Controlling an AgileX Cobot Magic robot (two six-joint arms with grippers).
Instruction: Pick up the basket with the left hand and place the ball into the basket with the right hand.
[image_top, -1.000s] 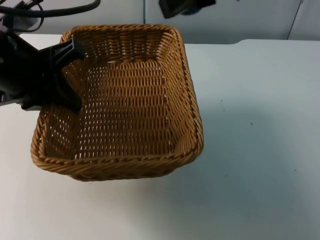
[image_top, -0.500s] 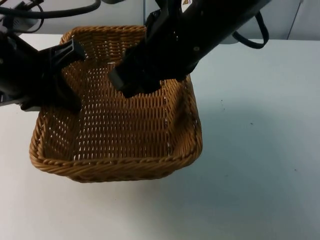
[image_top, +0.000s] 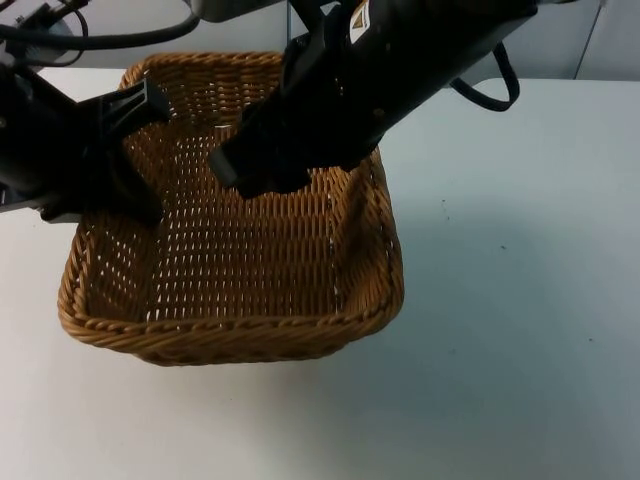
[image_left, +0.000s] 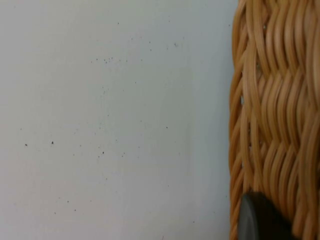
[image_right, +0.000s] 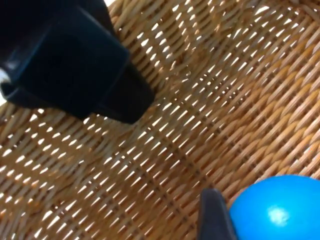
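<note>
Top view: square tan woven wicker basket (image_top: 235, 270) sits over the white table top (image_top: 520, 300), its left wall clamped by the left gripper (image_top: 150, 150), one black finger inside the basket and one on the outer side of the rim. The right arm reaches in from the upper right over the basket's far half, and the right gripper (image_top: 235, 170) hangs above the basket floor; its fingertips are dark against the arm and what they carry is hidden from this angle. The basket's far right corner is covered by that arm. Left wrist view: basket's woven outer wall (image_left: 272, 110) close up and cut off at the frame edge, bare white table (image_left: 110, 120) beside it, one black fingertip (image_left: 260, 220) pressed against the weave. Right wrist view: round blue ball (image_right: 277, 210), partly cut off by the frame, sits against a black fingertip (image_right: 214, 215); the second finger is out of frame, so the grip itself cannot be confirmed. Below the ball is the basket floor (image_right: 200, 115), with the left gripper's (image_right: 85, 65) black finger reaching in over it.
</note>
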